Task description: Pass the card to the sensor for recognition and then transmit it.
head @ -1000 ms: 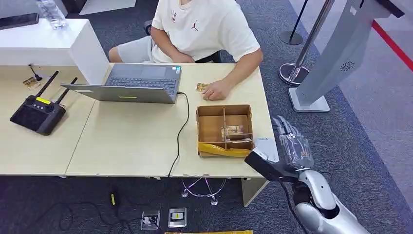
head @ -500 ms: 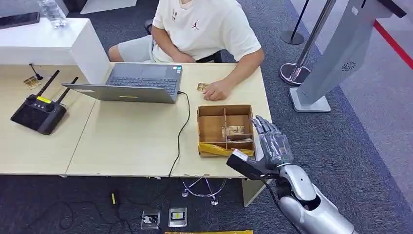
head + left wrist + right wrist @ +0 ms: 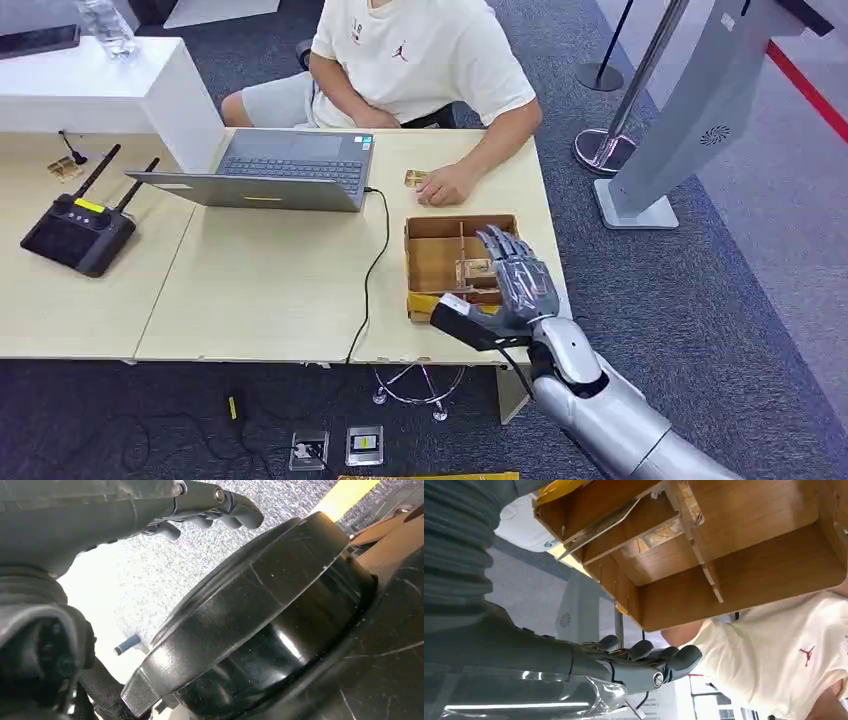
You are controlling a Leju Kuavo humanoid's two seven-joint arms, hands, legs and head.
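A compartmented cardboard box (image 3: pixel 428 262) stands near the table's right front corner, with a card (image 3: pixel 474 268) lying in its middle compartment. My right hand (image 3: pixel 515 275) hovers over the box's right side with its fingers spread and nothing in it. The right wrist view shows that hand (image 3: pixel 639 662) apart from the box (image 3: pixel 744 590), the card (image 3: pixel 664 532) inside it, and a white sensor pad (image 3: pixel 531 535) beside the box. My left hand (image 3: pixel 215 505) hangs by my body with its fingers loosely extended, holding nothing.
A person in a white shirt (image 3: pixel 420 50) sits behind the table, one hand resting on a second card (image 3: pixel 415 179). A laptop (image 3: pixel 290 170) with a black cable, a black controller (image 3: pixel 78 228) and a grey kiosk (image 3: pixel 690 110) at the right are nearby.
My right hand has swung left from beyond the table's right edge to over the box, now covering the white pad. The person has hardly moved.
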